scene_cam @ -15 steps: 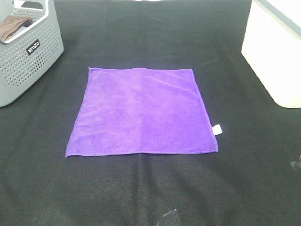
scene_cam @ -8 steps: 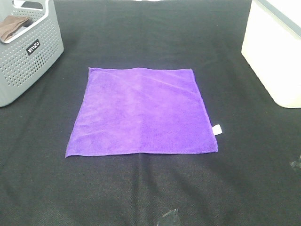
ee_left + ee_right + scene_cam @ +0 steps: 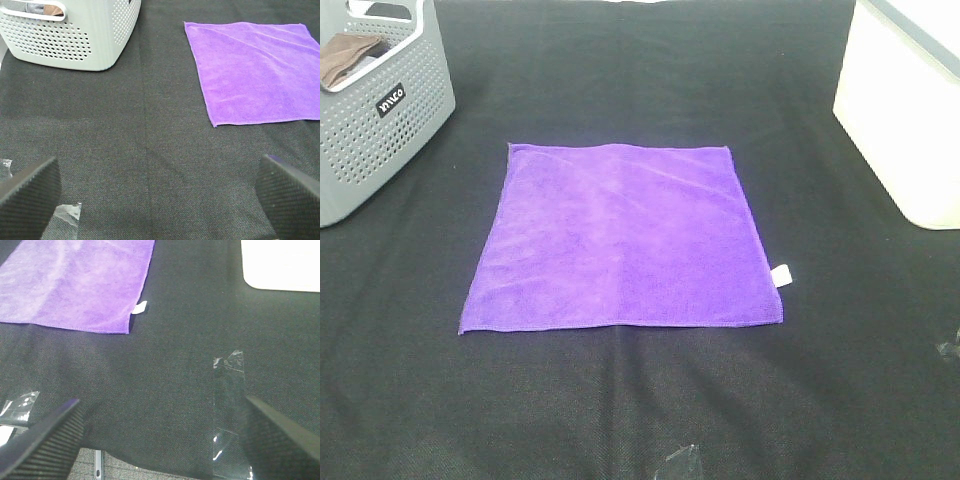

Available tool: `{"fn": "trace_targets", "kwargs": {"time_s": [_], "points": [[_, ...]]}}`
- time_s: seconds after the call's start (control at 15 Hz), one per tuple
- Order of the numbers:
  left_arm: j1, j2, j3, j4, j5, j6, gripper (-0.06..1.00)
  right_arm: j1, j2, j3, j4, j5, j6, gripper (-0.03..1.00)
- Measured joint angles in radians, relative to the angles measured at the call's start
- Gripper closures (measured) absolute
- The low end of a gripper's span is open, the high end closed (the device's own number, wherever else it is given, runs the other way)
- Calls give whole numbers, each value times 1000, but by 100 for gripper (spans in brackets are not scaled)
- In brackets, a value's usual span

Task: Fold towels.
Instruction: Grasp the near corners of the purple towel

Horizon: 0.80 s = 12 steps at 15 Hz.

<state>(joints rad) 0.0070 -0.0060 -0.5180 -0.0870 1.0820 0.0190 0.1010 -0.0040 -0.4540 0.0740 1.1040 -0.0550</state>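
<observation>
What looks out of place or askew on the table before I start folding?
Nothing serious. The bright purple square microfibre towel lies flat and unfolded, its small white tag sticking out at one edge. Scraps of clear tape are stuck to the black table cover, apart from the towel.

Basket (image 3: 395,125) and white bin (image 3: 900,110) partly offscreen

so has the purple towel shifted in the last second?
No. The purple towel sits unchanged against the grey basket and white bin.
</observation>
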Motion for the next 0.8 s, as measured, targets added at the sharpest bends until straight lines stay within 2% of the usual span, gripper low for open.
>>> {"fn": "trace_targets", "kwargs": {"time_s": [0.27,0.4,0.47,0.8], "points": [[0,0,0,11,0,1,-4,0,0,0,0,0,0,17],[0,0,0,19,0,1,-4,0,0,0,-2,0,0,12],[0,0,0,26,0,-9,-4,0,0,0,-3,0,0,3],[0,0,0,37,0,-19,-4,0,0,0,-3,0,0,1]]}}
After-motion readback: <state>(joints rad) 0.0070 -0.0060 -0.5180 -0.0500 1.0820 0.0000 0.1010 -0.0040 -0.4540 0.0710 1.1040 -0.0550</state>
